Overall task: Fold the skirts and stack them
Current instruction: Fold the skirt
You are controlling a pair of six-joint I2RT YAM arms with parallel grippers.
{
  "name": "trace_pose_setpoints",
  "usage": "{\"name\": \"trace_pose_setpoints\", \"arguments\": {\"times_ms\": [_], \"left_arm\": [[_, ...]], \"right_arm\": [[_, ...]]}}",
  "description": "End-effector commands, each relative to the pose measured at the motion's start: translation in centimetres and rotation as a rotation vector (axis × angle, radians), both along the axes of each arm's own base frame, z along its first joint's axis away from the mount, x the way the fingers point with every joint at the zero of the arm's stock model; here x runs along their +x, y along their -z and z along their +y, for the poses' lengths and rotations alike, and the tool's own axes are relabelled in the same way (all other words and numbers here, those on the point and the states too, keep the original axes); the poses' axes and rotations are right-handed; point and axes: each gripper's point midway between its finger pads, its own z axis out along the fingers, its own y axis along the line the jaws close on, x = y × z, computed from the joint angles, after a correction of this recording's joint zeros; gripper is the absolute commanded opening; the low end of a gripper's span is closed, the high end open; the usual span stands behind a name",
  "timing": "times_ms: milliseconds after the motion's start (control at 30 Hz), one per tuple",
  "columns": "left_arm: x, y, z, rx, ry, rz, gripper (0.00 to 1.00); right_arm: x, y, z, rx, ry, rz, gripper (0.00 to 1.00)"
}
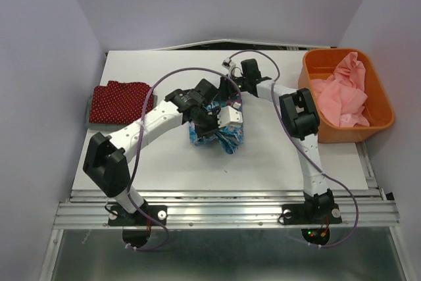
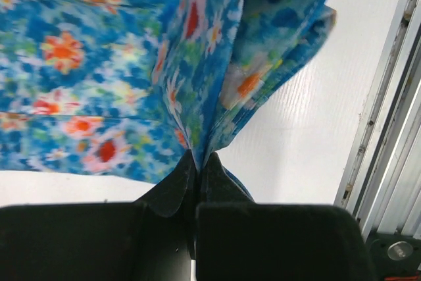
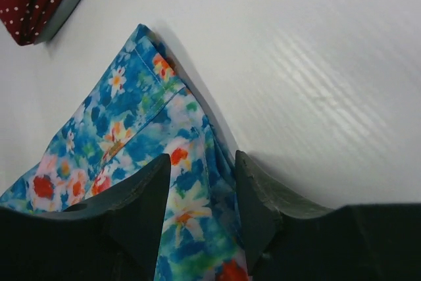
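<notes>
Pale, bare walls box me in on three sides, and under me runs a white bench (image 1: 276, 162), smooth and faintly glossy, with a metal rail (image 1: 223, 210) along its near edge, behind my jaws. Well off to the right of my right jaws sits an orange bin (image 1: 383, 123) holding crumpled pink cloth (image 1: 342, 93). Well off to the left of my left jaws the dark red dotted skirt (image 1: 122, 102) lies folded flat on a grey layer (image 3: 62, 4), probably the grey skirt, though only its edge shows. Between and beneath both jaws is the blue flowered skirt (image 1: 220, 139), bunched in a heap mid-bench and not yet folded. My left jaws are pressed together, pinching a fold of it right at their tips. My right jaws stand spread, straddling a ridge of the same cloth without squeezing it. My worry is that the left pinch looks shallow, so a lift could let the fold slide out. If the right jaws shut on several layers at once, I would drag a wad rather than one edge, and the skirt would spread crooked on this slick surface.
</notes>
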Motion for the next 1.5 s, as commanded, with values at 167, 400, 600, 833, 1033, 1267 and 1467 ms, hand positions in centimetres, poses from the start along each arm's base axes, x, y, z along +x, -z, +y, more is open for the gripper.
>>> {"name": "trace_pose_setpoints", "arguments": {"times_ms": [167, 400, 600, 833, 1033, 1267, 1467], "left_arm": [[4.8, -3.7, -0.4, -0.028, -0.031, -0.046, 0.06], [8.0, -2.5, -0.6, 0.006, -0.034, -0.05, 0.09], [10.5, -0.3, -0.6, 0.014, -0.039, -0.039, 0.1], [12.0, 2.6, 0.0, 0.05, -0.042, -0.028, 0.13], [13.5, 4.0, 1.2, 0.072, -0.087, -0.047, 0.31], [16.5, -2.0, 2.1, -0.029, -0.195, -0.147, 0.53], [17.4, -5.6, 4.4, -0.13, -0.371, -0.166, 0.59]], "right_arm": [[-8.7, 2.6, 1.1, -0.013, -0.162, 0.146, 0.45], [-10.6, 2.9, 0.9, -0.021, -0.203, 0.137, 0.44], [-11.2, 2.7, 0.9, -0.011, -0.225, 0.153, 0.44], [-11.0, 2.3, 0.9, -0.013, -0.222, 0.157, 0.49], [-8.4, 2.2, 0.8, -0.079, -0.129, 0.106, 0.78], [-0.2, -2.6, -2.4, -0.05, 0.09, 0.036, 0.95], [5.0, -11.7, -7.2, 0.021, 0.235, -0.084, 0.99]]}}
